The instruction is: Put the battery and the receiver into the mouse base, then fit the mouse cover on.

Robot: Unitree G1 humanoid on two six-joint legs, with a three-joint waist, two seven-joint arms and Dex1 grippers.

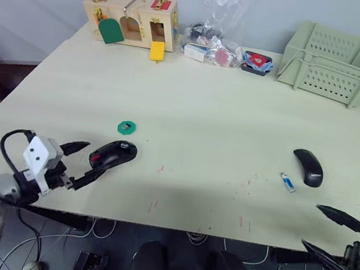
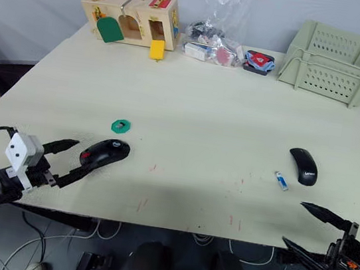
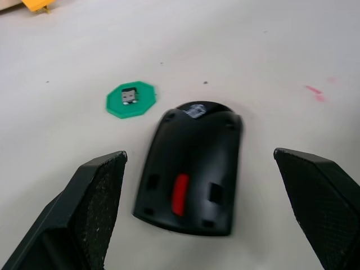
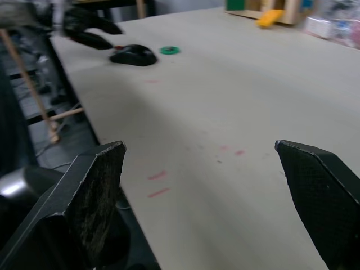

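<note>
Just ahead of my left gripper (image 1: 82, 161), whose fingers stand wide apart, lies the mouse base (image 1: 113, 154), hollow side up with its red patch showing; it rests between the two fingertips' lines, and I cannot tell whether either pad touches it. Just beyond the base, away from that gripper, sits a green octagonal disc (image 3: 131, 99) carrying a small dark-and-silver piece (image 3: 129, 94). Well apart, ahead of my right gripper (image 2: 304, 226), whose fingers are likewise spread and hold nothing, lies the battery (image 1: 288, 182), flat on the table (image 1: 222, 121). Just beside the battery, on its outer side, rests the mouse cover (image 1: 308, 168), dome up. Far beyond both grippers, along the table's back edge, stand a wooden latch box (image 1: 130, 18) and a pale green basket (image 1: 332, 62).
</note>
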